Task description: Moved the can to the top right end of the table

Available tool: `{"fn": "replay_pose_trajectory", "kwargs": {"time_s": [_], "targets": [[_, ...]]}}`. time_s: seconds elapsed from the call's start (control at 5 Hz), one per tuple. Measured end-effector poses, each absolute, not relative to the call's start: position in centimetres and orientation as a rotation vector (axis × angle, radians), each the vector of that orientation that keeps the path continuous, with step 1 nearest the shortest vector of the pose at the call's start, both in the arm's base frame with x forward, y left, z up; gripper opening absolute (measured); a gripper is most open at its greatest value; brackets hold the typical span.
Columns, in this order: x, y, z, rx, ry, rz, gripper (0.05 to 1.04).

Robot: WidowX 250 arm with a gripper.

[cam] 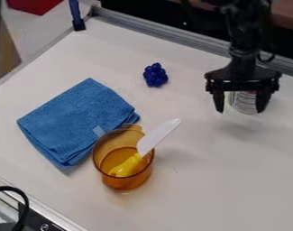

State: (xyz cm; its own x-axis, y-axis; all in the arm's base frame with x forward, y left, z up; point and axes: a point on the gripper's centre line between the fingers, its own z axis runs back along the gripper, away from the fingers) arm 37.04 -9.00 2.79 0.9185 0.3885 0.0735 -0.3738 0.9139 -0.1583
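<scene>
My gripper (240, 109) looks like dark, hard plastic. I see matt, rough-napped fabric in the cloth (76, 119), glossy see-through plastic in the cup (125, 182), smooth plastic in the knife (158, 135), shiny plastic in the cluster (155, 75), dull metal in the rail (157, 31), and a smooth tabletop (233, 180).

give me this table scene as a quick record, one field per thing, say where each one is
gripper: over the table's upper right, pointing down
can: between the gripper's fingers
cup: clear amber, near the middle of the view, beside the cloth
knife: in the cup, yellow handle down, white blade sticking out to the upper right
cloth: blue, folded, left side of the table
small object: dark blue, knobbly, between cloth and gripper, farther back than the cup
</scene>
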Motion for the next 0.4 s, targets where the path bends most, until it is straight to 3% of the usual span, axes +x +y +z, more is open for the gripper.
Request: {"fn": "replay_pose_trajectory", "kwargs": {"time_s": [0.2,0.4], "targets": [[35.6,-8.5,5.6,-0.162,-0.039,0.394,0.998],[35.4,-7.1,5.9,-0.119,-0.045,0.448,0.998]]}}
